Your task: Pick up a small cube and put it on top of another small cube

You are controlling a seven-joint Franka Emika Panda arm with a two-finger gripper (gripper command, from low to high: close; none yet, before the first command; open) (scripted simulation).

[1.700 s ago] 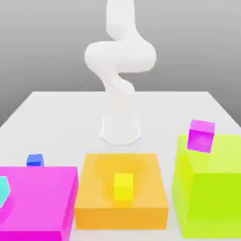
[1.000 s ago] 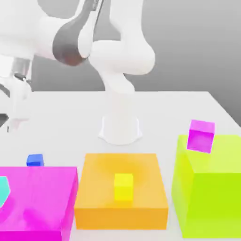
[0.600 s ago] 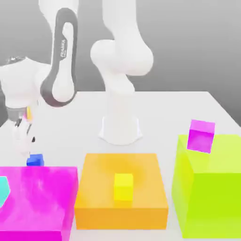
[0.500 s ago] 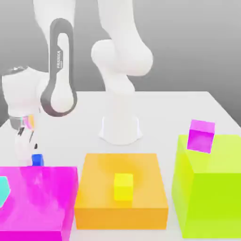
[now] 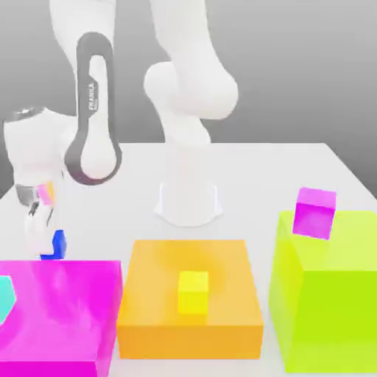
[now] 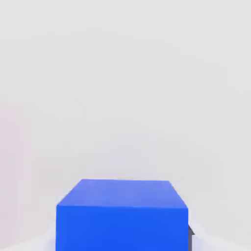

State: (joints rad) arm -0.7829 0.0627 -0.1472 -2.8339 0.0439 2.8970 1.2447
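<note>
Small cube [image 5: 56,243], bright blue: lifted slightly off the table [image 5: 280,169] just behind the magenta block [image 5: 62,309], clamped in the gripper [image 5: 46,247]. Hand view: cube's top face [image 6: 122,193] close up. Arm bent low, fingers pointing down.

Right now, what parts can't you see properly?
- Exterior view: the gripper covers part of the blue cube.
- Exterior view: the teal shape on the pink block is cut off by the picture's edge.
- Hand view: the blue cube is cut off at the edge.
</note>
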